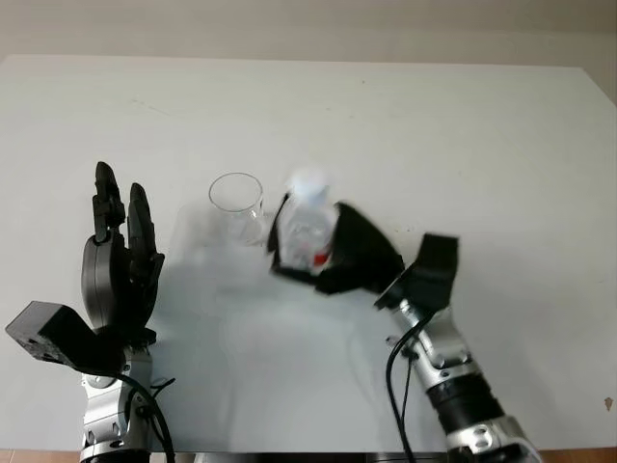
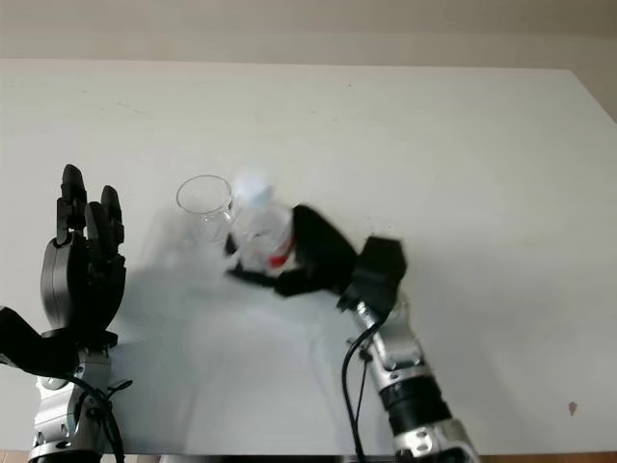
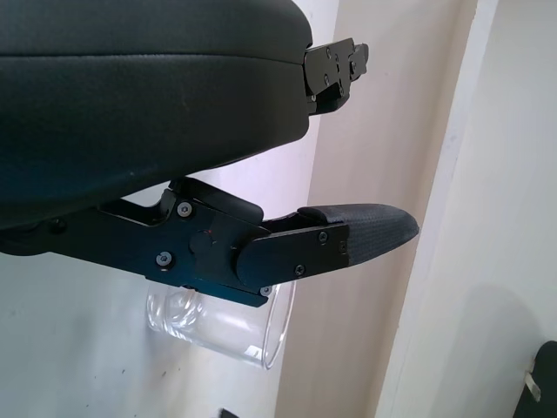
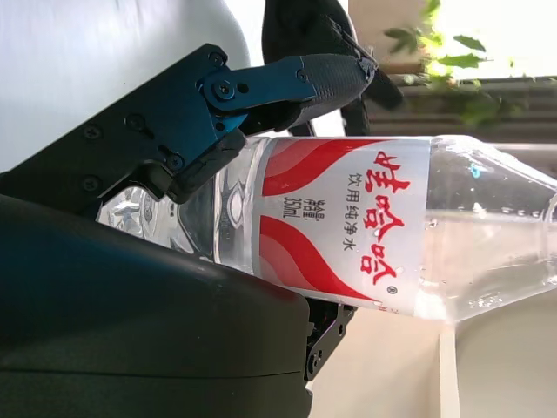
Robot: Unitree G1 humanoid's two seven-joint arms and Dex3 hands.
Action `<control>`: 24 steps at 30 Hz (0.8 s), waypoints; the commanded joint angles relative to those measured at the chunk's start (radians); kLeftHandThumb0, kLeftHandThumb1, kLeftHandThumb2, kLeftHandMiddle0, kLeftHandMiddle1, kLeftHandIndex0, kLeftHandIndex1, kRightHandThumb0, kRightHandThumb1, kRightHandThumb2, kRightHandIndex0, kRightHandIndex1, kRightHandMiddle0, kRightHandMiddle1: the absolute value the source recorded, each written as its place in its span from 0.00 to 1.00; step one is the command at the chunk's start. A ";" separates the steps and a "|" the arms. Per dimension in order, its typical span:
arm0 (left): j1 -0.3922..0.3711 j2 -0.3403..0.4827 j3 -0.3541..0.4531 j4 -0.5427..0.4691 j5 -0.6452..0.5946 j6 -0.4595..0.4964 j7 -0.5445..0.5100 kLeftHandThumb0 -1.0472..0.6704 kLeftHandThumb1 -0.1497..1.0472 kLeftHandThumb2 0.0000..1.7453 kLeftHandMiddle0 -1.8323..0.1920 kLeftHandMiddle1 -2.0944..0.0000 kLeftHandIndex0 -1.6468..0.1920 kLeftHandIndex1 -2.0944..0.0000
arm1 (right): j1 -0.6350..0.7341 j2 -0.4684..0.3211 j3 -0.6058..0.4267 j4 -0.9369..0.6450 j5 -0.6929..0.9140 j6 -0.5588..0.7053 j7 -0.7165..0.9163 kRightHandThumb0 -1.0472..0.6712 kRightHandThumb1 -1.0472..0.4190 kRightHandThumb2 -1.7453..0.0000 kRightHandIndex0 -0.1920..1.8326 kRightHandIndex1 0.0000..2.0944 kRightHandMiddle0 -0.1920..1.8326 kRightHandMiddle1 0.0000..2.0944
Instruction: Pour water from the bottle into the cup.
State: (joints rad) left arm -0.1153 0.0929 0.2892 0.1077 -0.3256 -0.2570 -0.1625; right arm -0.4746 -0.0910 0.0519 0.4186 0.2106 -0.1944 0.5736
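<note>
Bottle (image 1: pixel 310 224) gripped in right hand (image 1: pixel 337 253), just beside cup (image 1: pixel 237 204).

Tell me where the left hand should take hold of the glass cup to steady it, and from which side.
Grip the clear glass cup around its side wall, low down, coming from the left hand's side. It stands upright with its mouth open, and the right hand holds the water bottle close on its other side, so that side and the rim should stay free.

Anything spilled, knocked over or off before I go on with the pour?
Nothing stands out. The cup stands upright on the table, with no puddle visible around it. The right hand grips the bottle right beside the cup. The left hand is open, left of the cup.
</note>
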 commanded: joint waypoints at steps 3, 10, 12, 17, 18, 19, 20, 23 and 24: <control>0.004 -0.008 -0.001 0.021 0.002 -0.011 -0.002 0.23 1.00 0.32 0.96 0.97 1.00 0.98 | -0.094 -0.033 -0.063 0.059 0.014 0.026 -0.029 0.38 0.00 0.71 1.00 1.00 1.00 1.00; 0.003 -0.007 -0.001 0.015 0.000 -0.008 -0.004 0.23 1.00 0.32 0.96 0.97 1.00 0.98 | -0.249 -0.120 -0.035 0.204 -0.233 -0.082 -0.252 0.43 0.00 0.75 0.97 1.00 0.97 1.00; 0.003 -0.008 0.001 0.014 -0.004 -0.004 -0.004 0.23 1.00 0.32 0.96 0.97 1.00 0.98 | -0.322 -0.137 0.001 0.294 -0.335 -0.131 -0.343 0.45 0.00 0.77 0.91 1.00 0.89 1.00; 0.003 -0.008 -0.002 0.013 -0.004 -0.002 -0.005 0.23 1.00 0.33 0.96 0.97 1.00 0.98 | -0.503 -0.129 0.066 0.533 -0.469 -0.154 -0.471 0.47 0.00 0.83 0.79 1.00 0.74 1.00; 0.005 -0.008 -0.003 0.012 -0.004 -0.003 -0.006 0.23 1.00 0.33 0.96 0.97 1.00 0.98 | -0.533 -0.123 0.076 0.572 -0.484 -0.156 -0.490 0.47 0.00 0.83 0.77 1.00 0.72 1.00; 0.007 -0.009 -0.005 0.011 -0.001 -0.004 -0.005 0.23 1.00 0.33 0.96 0.98 1.00 0.98 | -0.558 -0.117 0.084 0.606 -0.498 -0.159 -0.507 0.47 0.00 0.84 0.76 1.00 0.70 1.00; 0.008 -0.009 -0.006 0.010 0.000 -0.004 -0.004 0.23 1.00 0.33 0.96 0.98 1.00 0.98 | -0.575 -0.113 0.090 0.631 -0.505 -0.164 -0.519 0.47 0.00 0.84 0.75 1.00 0.69 1.00; 0.016 -0.010 -0.005 0.011 -0.003 -0.010 -0.009 0.24 1.00 0.33 0.97 0.98 1.00 0.99 | -0.637 -0.099 0.119 0.712 -0.542 -0.164 -0.561 0.46 0.00 0.85 0.75 1.00 0.68 1.00; 0.018 -0.011 -0.005 0.010 -0.002 -0.010 -0.007 0.24 1.00 0.33 0.97 0.98 1.00 0.99 | -0.655 -0.096 0.129 0.734 -0.555 -0.160 -0.575 0.45 0.00 0.85 0.74 1.00 0.68 1.00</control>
State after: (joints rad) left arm -0.1261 0.0913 0.2847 0.1041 -0.3276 -0.2564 -0.1649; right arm -1.0857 -0.1924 0.1747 1.1368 -0.3372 -0.3472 0.0145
